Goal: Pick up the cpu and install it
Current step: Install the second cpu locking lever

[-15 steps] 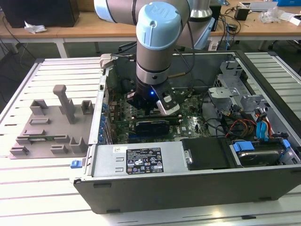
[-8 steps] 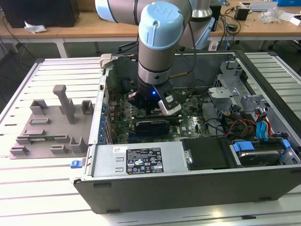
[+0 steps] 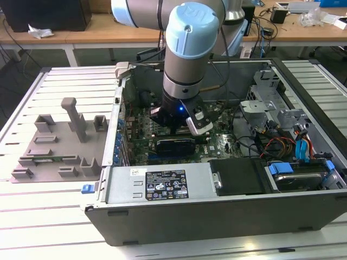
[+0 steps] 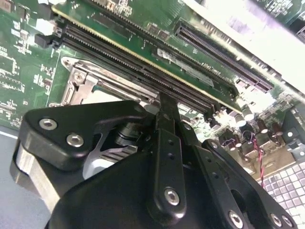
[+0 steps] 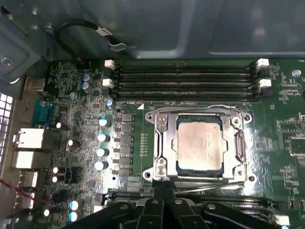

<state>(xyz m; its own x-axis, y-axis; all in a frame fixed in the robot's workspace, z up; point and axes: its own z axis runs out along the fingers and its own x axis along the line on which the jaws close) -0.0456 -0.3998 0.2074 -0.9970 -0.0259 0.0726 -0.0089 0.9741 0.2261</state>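
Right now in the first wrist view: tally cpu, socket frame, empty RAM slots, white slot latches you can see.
cpu, seated in socket: 1
socket frame: 1
empty RAM slots: at least 6
white slot latches: 6
Total: at least 14

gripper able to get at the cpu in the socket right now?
Probably not for a grasp. The cpu sits in the socket with the metal retention frame closed around its edges, leaving the top bare. The gripper hangs beside the frame, nothing between them.
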